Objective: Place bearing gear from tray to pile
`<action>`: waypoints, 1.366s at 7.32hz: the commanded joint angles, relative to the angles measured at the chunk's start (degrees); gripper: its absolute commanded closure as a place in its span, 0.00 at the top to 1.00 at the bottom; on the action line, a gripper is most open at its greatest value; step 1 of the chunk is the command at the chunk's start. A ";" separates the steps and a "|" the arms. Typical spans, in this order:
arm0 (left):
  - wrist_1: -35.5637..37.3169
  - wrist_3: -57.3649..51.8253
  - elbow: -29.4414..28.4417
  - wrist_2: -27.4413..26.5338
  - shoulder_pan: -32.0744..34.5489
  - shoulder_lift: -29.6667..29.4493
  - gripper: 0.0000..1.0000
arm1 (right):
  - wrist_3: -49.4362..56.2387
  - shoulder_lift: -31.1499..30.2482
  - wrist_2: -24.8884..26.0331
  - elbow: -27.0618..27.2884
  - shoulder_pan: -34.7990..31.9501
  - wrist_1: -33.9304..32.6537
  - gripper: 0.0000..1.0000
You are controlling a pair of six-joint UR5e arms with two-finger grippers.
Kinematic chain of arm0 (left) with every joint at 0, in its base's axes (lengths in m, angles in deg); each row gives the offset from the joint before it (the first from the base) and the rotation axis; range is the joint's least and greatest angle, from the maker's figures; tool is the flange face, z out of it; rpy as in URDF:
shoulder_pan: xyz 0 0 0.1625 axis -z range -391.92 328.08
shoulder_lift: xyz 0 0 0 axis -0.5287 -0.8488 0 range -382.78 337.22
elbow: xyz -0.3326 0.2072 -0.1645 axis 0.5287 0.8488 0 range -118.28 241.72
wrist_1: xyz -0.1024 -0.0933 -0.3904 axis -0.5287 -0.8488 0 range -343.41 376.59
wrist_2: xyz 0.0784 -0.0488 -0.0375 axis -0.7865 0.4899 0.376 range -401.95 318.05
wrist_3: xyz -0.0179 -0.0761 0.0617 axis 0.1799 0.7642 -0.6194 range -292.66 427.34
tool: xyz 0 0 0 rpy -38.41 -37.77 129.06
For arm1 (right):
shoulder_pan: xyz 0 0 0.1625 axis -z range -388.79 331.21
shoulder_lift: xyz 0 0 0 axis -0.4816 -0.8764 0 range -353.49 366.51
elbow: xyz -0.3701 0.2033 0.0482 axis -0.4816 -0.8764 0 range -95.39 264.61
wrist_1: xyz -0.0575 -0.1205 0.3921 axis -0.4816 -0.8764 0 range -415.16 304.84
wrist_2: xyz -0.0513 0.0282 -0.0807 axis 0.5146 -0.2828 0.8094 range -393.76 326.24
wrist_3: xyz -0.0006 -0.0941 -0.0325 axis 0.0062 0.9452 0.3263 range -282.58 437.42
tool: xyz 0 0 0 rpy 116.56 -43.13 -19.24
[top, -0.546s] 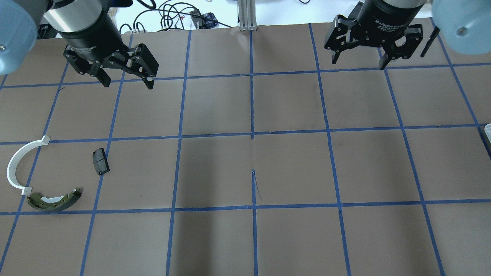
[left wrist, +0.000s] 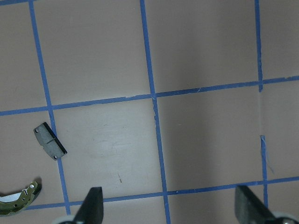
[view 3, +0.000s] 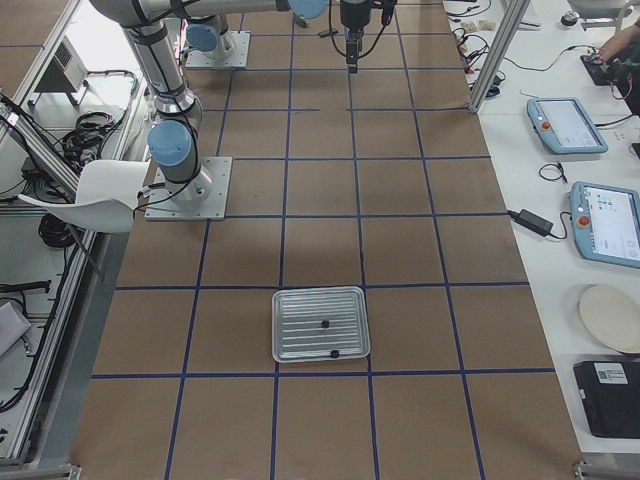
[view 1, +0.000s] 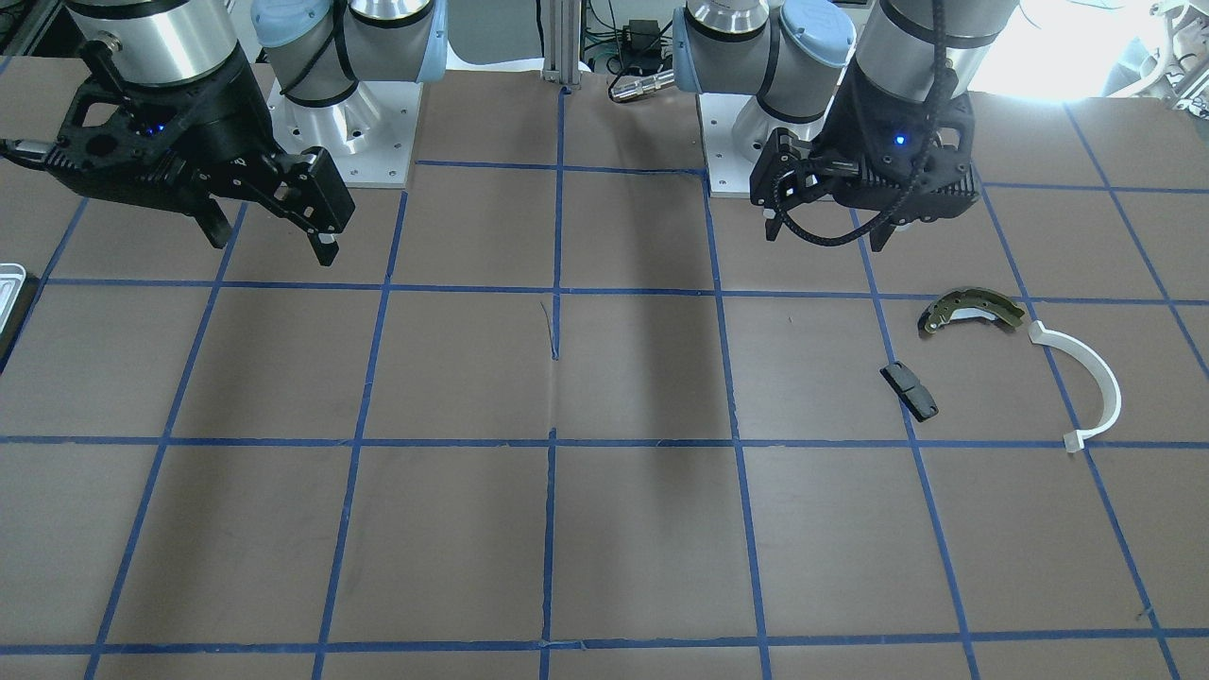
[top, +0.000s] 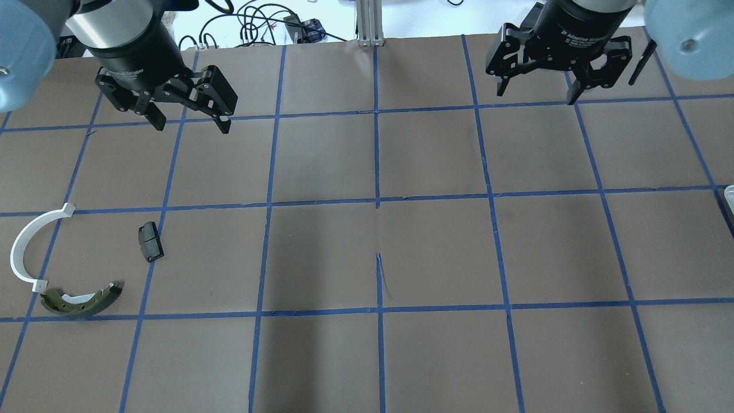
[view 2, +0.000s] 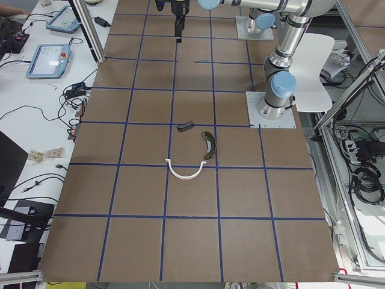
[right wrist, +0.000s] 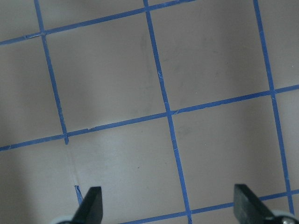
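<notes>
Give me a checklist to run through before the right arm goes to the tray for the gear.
1. Jaws of the right gripper open, nothing held: ok.
2. Jaws of the left gripper open, nothing held: ok.
3. The right gripper above the tray: not ok, it hangs well off to the side.
4. Gear picked out among the two small dark parts in the tray: cannot tell, too small.
5. Bare table between brake shoe, white arc and black pad for the drop: ok.
</notes>
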 commanded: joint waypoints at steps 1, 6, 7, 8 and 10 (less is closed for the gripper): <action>0.00 0.00 0.07 0.03 0.03 0.00 1.00 | 5.21 -0.02 -0.41 0.03 -0.11 1.07 1.00; 0.09 0.00 0.07 0.03 0.12 0.00 1.00 | 15.90 0.77 3.09 0.03 1.46 6.95 1.00; 0.09 0.00 0.07 0.12 0.12 0.00 1.00 | 19.01 0.17 5.72 0.03 5.56 8.35 1.00; 0.09 0.00 0.07 0.12 0.12 -0.09 1.00 | 23.74 -0.80 5.92 -0.32 10.99 10.11 1.00; 0.09 0.00 0.07 0.12 0.12 0.00 1.00 | 42.50 -2.03 7.05 -0.32 21.80 11.96 1.00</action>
